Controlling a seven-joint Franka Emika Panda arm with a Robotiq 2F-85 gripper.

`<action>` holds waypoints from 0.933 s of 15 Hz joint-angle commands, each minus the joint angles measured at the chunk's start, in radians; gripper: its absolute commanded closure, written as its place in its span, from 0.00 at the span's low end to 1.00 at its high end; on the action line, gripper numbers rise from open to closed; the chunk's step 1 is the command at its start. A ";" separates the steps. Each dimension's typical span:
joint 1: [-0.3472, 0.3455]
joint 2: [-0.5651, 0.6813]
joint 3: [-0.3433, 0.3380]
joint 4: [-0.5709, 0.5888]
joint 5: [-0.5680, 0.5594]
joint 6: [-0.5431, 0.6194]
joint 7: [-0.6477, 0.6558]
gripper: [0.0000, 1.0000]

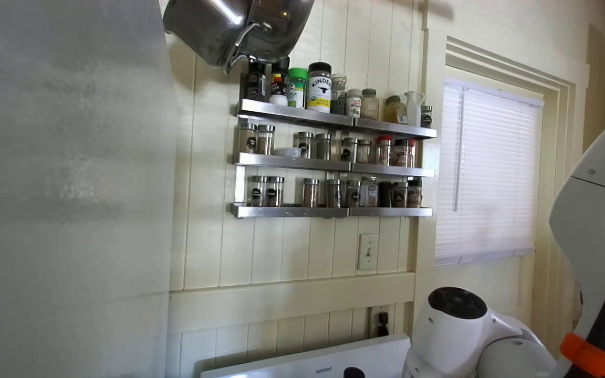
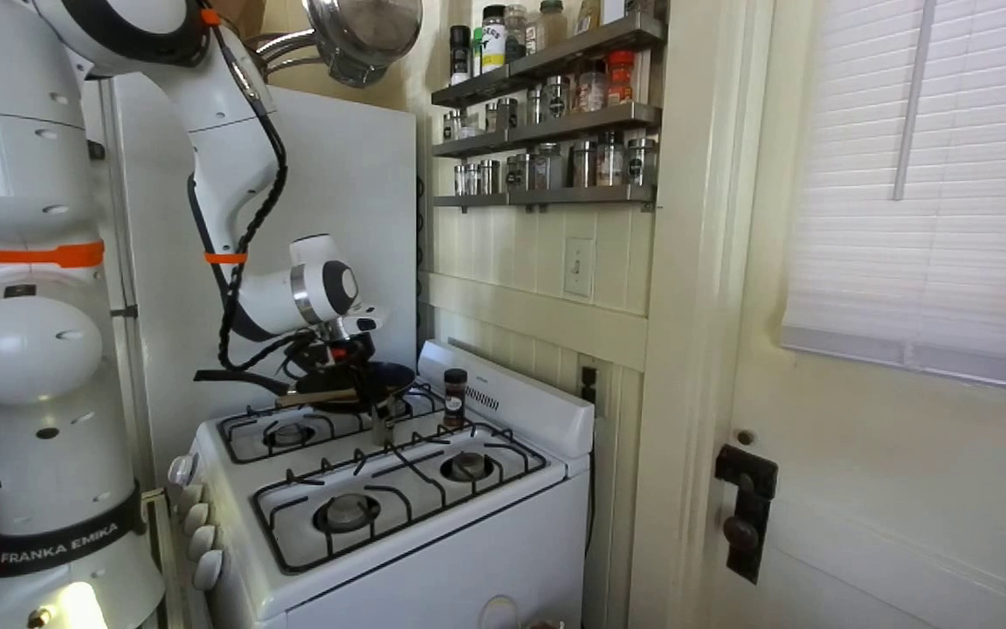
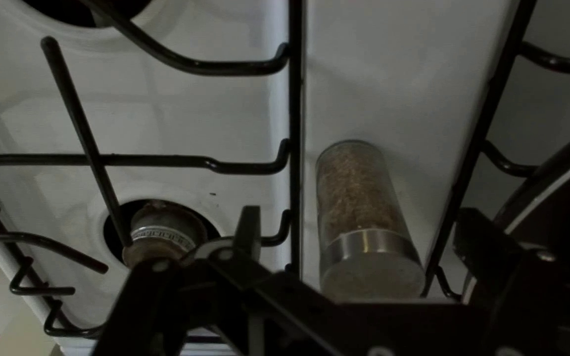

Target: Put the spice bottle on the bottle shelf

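The jaws stand wide apart and hold nothing. In the wrist view the spice bottle [image 3: 354, 195], clear glass with a silver lid [image 3: 369, 245], shows between them, upright on the strip of stove top [image 3: 374, 79] that runs between the left grate [image 3: 295, 109] and the right grate [image 3: 485, 118]. The step in hand looks like the grasp. The bottle appears a little closer to the right jaw than to the left, so a small shift right before closing should let both meet it together, without tipping or dragging it. Whether the jaw tips are level with the lid or above it is hard to tell; best to get them low enough to take the glass just under the lid, since a pinch on its edge alone could slip. The tight side is the right one, where the dark pan [image 3: 567, 217] shows just beyond that jaw: go down straight, clear of its rim. Close gently, then lift straight up before turning. In an exterior view a dark-capped bottle [image 2: 455, 397] stands beside the stove's back panel [image 2: 547, 418], apart from the jaws and best left alone. The bottle shelf [image 1: 329, 164] hangs higher up, in both exterior views; its lowest tier [image 1: 292, 212] shows a gap among the jars [image 1: 276, 193] toward the left that may suit.
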 commanded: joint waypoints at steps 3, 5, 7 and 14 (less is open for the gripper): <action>-0.007 -0.002 -0.003 0.013 -0.108 -0.002 0.077 0.00; -0.006 0.008 -0.003 0.013 -0.119 0.002 0.091 0.00; -0.005 0.016 -0.002 0.014 -0.129 0.004 0.100 0.00; -0.008 0.026 -0.008 0.017 -0.219 0.005 0.179 0.00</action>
